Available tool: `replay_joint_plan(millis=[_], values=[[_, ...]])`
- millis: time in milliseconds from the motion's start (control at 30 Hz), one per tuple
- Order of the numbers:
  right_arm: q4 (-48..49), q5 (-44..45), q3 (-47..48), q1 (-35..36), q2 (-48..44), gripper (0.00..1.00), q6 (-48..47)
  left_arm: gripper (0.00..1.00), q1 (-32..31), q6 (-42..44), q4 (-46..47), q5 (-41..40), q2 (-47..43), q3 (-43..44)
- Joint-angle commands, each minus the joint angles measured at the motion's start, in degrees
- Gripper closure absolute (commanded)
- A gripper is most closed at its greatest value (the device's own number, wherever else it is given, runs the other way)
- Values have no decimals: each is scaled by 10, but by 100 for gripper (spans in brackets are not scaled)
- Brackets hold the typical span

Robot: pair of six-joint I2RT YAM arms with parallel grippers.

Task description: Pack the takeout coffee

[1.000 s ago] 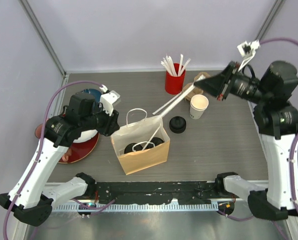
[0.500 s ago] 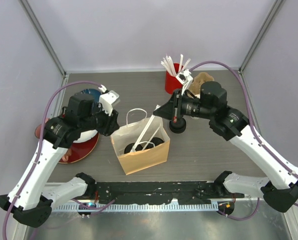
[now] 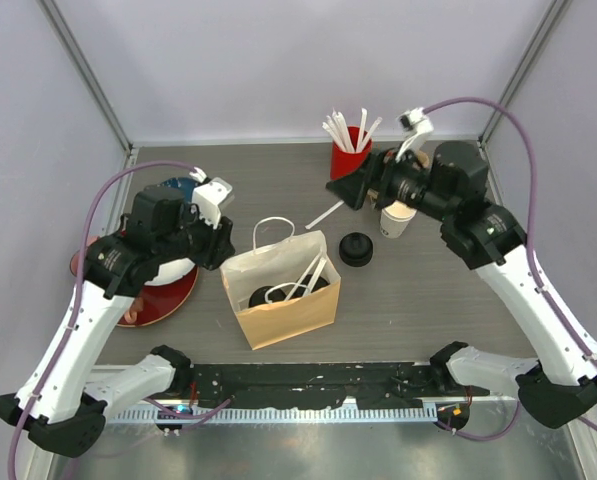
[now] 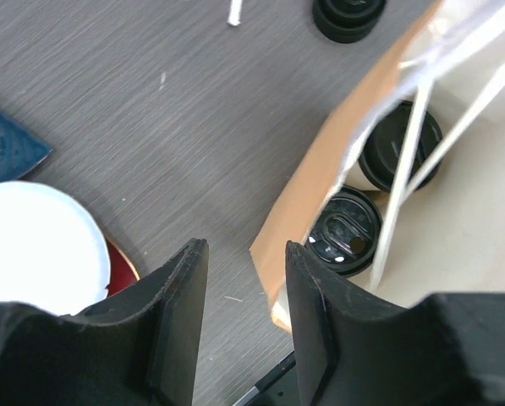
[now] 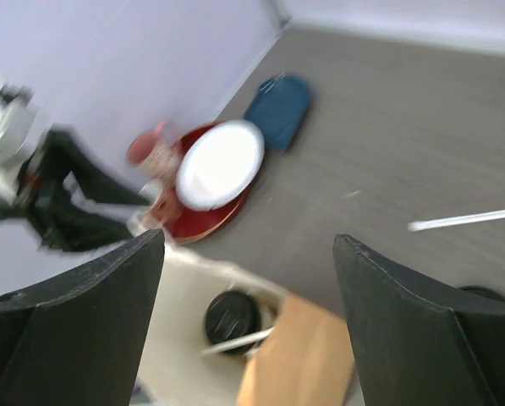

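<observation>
Paper bag is upright at the centre of the bench, near its front edge. Inside it, a lidded cup and a second lidded cup sit side by side, with white sticks across them. Left gripper is half open, straddling the bag's left wall without pinching it. Right gripper is wide and empty, toward the back edge.

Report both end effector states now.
Left end effector: open, bag edge between its fingers.
Right end effector: open, empty.
</observation>
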Motion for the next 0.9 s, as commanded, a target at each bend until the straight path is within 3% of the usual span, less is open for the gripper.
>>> replay_joint_plan(millis=[0, 267, 367, 467, 600, 700, 867], values=[[-2, 21, 51, -115, 19, 13, 20, 52, 33, -41, 40, -59, -8, 15], [-18, 81, 72, -273, 66, 12, -35, 45, 170, -142, 50, -72, 0, 59], [-5, 119, 46, -322, 70, 13, -31, 40, 215, -174, 51, -123, -7, 41], [31, 237, -7, -349, 50, 13, -35, 33, 258, -203, 78, -198, -29, -11], [179, 403, -166, -350, -7, 15, -81, 22, 276, -248, 173, -234, -70, -128], [223, 418, -226, -365, -38, 15, -82, 15, 276, -253, 222, -247, -79, -187], [224, 413, -272, -376, -42, 13, -117, 19, 276, -263, 266, -323, -48, -238]])
